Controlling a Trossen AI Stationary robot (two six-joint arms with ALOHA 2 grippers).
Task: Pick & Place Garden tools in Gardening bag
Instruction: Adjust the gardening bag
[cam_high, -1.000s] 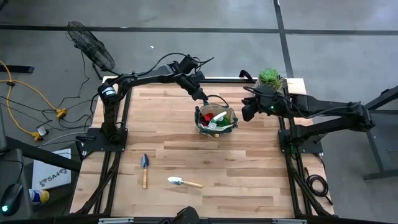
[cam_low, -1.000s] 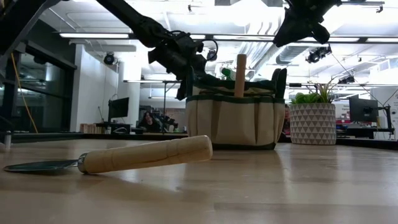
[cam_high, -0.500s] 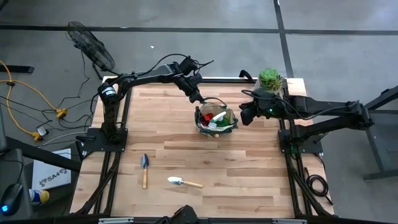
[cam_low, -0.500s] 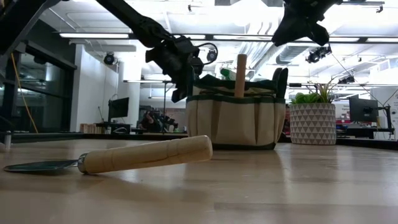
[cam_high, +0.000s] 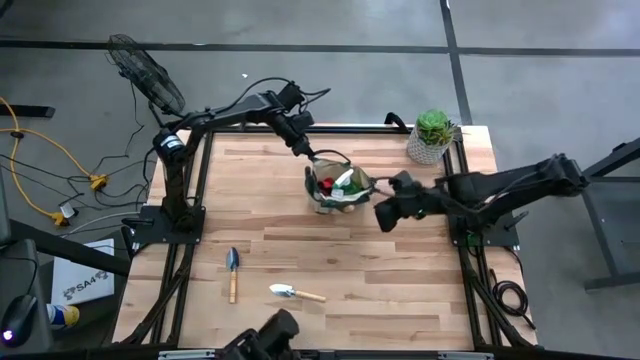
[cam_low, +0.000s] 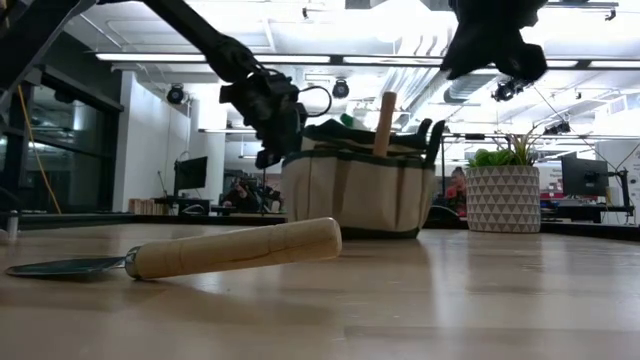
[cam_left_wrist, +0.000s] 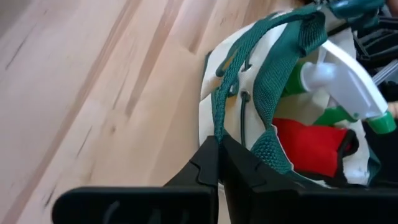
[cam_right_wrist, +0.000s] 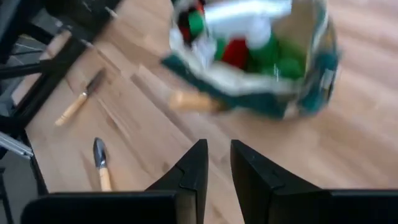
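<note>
The gardening bag (cam_high: 338, 187), tan with green trim, stands at the middle of the table and holds a green spray bottle (cam_left_wrist: 339, 68), a red item (cam_left_wrist: 311, 143) and a wooden handle (cam_low: 383, 122). My left gripper (cam_high: 312, 158) is shut at the bag's far-left rim. My right gripper (cam_high: 385, 214) hovers open just right of the bag, with nothing between its fingers. Two wooden-handled trowels (cam_high: 232, 272) (cam_high: 296, 293) lie flat on the table's near half. My left gripper pinches the bag's green webbing handle (cam_left_wrist: 219, 123) between its two shut fingers, at the bag's far-left rim. The fingers slant down from the table's far left. The bag (cam_low: 358, 190) sits tilted, its base on the table, and the handle runs taut up to the fingers.
A succulent in a pale pot (cam_high: 432, 135) stands at the table's far right corner. A fan (cam_high: 145, 75) stands off the far left corner. The tabletop (cam_high: 400, 290) is bare wood right of the trowels.
My left gripper has taken hold of the bag's handle and drawn toward the table's far left; the bag has slid that way and tipped. My right gripper has swung from beside the plant pot toward the near edge, sunk a little and rolled.
</note>
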